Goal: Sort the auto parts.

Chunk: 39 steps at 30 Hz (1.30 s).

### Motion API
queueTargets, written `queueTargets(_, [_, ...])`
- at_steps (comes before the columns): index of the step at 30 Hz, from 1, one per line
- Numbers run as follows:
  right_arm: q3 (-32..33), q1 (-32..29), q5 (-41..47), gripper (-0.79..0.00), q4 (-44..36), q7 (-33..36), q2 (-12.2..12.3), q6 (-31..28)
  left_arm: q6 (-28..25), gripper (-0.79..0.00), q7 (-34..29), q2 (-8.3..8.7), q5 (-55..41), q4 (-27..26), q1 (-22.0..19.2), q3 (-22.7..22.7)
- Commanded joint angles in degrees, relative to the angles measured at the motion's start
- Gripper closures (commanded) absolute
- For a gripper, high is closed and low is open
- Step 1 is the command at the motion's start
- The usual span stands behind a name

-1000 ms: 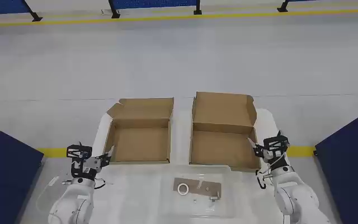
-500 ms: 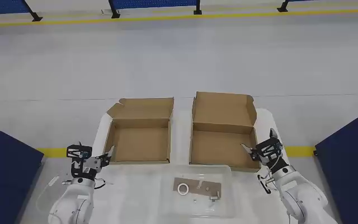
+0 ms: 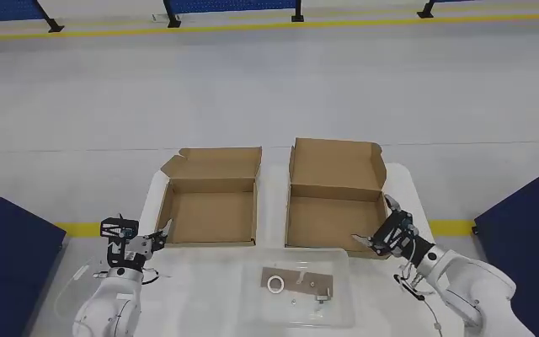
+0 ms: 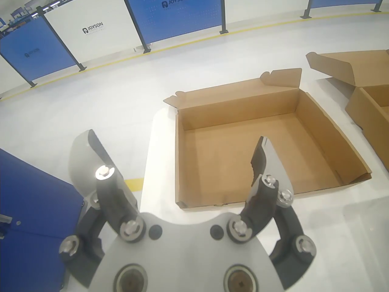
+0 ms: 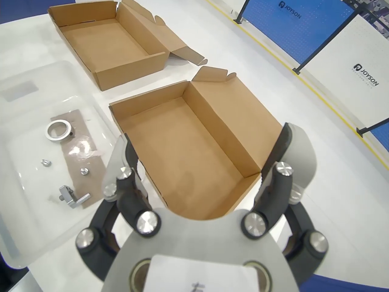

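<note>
Table as read from the top view, clock face centred on the table.

- The clear tray (image 3: pixel 338 257) is placed at 6 o'clock. In it, on and beside a brown sheet (image 5: pixel 81 150), four parts are counted: a metal ring (image 5: pixel 58 130), two small studs (image 5: pixel 45 162) (image 5: pixel 84 170) and an angled bracket (image 5: pixel 73 199).
- The left box (image 4: pixel 258 147) is set at 11 o'clock and the right box (image 5: pixel 188 153) at 1 o'clock. Both are open-topped, with only bare cardboard floors seen.
- The left gripper (image 4: pixel 175 138) is held at 8 o'clock, just outside the left box's near corner, fingers spread apart and nothing between them.
- The right gripper (image 5: pixel 205 132) is held at 4 o'clock, over the near right corner of the right box, fingers likewise spread and unloaded.

Progress: sorting is judged not yet begun. Every part seen lies in the tray, so all four are left to be picked and boxed.
</note>
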Motion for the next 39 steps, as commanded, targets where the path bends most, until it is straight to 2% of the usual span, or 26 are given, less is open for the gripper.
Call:
queueTargets(1, [0.0,0.0,0.0,-0.785,0.0,0.0,0.0,-0.01,0.0,-0.785,0.0,0.0,0.0,0.0,0.0,0.0])
queueTargets(3, [-0.07,0.04,-0.19,-0.785,-0.07,0.03,0.01,-0.12,0.0,-0.785,0.0,0.0,0.0,0.0,0.0,0.0])
queueTargets(5, [-0.75,0.42,-1.96,-0.785,-1.71,0.49,0.25,-2.7,0.0,-0.785,0.0,0.0,0.0,0.0,0.0,0.0])
queueTargets(10, [-1.35,1.99,-5.84,-0.785,-5.89,6.9,1.06,-10.43,0.0,-0.785,0.0,0.0,0.0,0.0,0.0,0.0])
queueTargets(18, [-7.35,7.3,-5.58,-0.785,-9.24,24.3,1.89,-20.89,0.0,-0.785,0.0,0.0,0.0,0.0,0.0,0.0])
queueTargets(20, [-8.68,8.36,-4.63,-0.785,-9.18,27.43,1.89,-20.54,0.0,-0.785,0.0,0.0,0.0,0.0,0.0,0.0])
queueTargets(31, [-9.57,8.36,-3.96,-0.785,-9.68,25.84,2.07,-21.06,0.0,-0.785,0.0,0.0,0.0,0.0,0.0,0.0])
queueTargets(35, [-13.77,10.06,-2.96,-0.785,-10.42,28.25,3.48,-21.06,0.0,-0.785,0.0,0.0,0.0,0.0,0.0,0.0])
queueTargets(39, [-20.83,14.17,1.68,-0.785,-9.29,35.22,5.81,-21.06,0.0,-0.785,0.0,0.0,0.0,0.0,0.0,0.0])
